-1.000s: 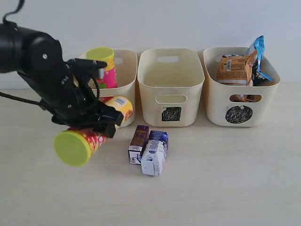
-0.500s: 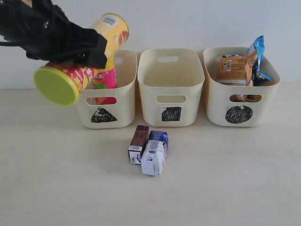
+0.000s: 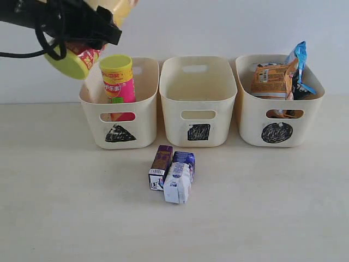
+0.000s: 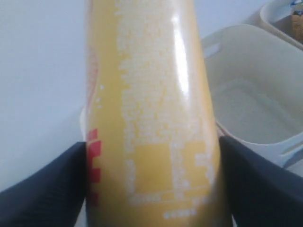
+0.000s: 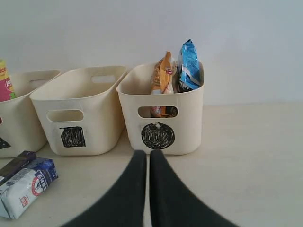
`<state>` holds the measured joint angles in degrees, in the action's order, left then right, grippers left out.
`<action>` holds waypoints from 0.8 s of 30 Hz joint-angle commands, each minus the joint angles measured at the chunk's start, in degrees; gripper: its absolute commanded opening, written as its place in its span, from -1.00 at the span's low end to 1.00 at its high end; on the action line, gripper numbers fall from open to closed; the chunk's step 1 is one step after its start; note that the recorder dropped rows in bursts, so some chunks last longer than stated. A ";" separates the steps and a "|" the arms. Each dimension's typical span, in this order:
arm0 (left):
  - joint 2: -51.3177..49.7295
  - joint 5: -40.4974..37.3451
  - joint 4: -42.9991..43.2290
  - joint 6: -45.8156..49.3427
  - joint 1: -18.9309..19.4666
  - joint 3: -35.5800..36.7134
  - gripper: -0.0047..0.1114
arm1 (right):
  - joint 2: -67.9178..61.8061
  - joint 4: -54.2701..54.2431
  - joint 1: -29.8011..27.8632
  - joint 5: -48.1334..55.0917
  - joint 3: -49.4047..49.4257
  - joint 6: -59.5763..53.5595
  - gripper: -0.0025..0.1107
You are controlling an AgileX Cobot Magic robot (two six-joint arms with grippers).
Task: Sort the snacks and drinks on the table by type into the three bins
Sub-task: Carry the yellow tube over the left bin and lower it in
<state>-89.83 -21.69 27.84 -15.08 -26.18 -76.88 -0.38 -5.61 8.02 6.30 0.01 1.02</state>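
Left jaws: the left gripper point(image 3: 82, 26) is clamped on the tall yellow chip canister with the yellow lid point(image 3: 70, 61). In the wrist view its two dark fingers point(image 4: 42, 184) press the canister's sides.
Held canister: tilted, lid end lowest, high in the air, with its far end cut off by the top of the exterior view.
Just under the jaws: the cream plastic tub marked with a black triangle point(image 3: 136, 123). The magenta chip canister point(image 3: 117, 82) stands upright inside it.
Right jaws: the right gripper point(image 5: 146, 158) has its fingers pressed together on nothing. It hangs low over the pale beige table point(image 3: 272, 207), pointing at the circle-marked tub point(image 3: 251, 125).
Done so far: I'd say the bags are sorted. The orange-brown bag point(image 3: 271, 82) and the blue-white-black bag point(image 3: 299, 57) sit in the circle tub, and one canister is binned.
Left to do: lower and release the yellow canister. The square-marked tub point(image 3: 174, 120) looks empty. The dark purple-brown carton and the blue-and-white carton point(image 3: 177, 185) lie huddled on the table, well below and apart from either jaws.
Changed: a second ago the canister was low in front of the triangle tub. It has since risen and swung up over it. Cartons and bags haven't budged.
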 commanded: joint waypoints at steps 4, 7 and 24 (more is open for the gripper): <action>-6.58 6.30 3.28 -10.43 7.93 -0.49 -0.84 | 0.38 0.18 -0.16 -0.05 -0.01 0.05 -0.96; -8.71 8.93 3.28 -10.58 10.12 -0.49 -0.84 | 0.38 0.18 -0.16 -0.05 -0.01 0.05 -0.96; -17.65 20.43 0.12 -13.36 13.98 -0.49 -0.85 | 0.38 0.18 -0.16 -0.05 -0.01 0.05 -0.96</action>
<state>-106.61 -4.73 28.51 -27.88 -11.94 -76.90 -0.38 -5.61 8.02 6.30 0.01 1.02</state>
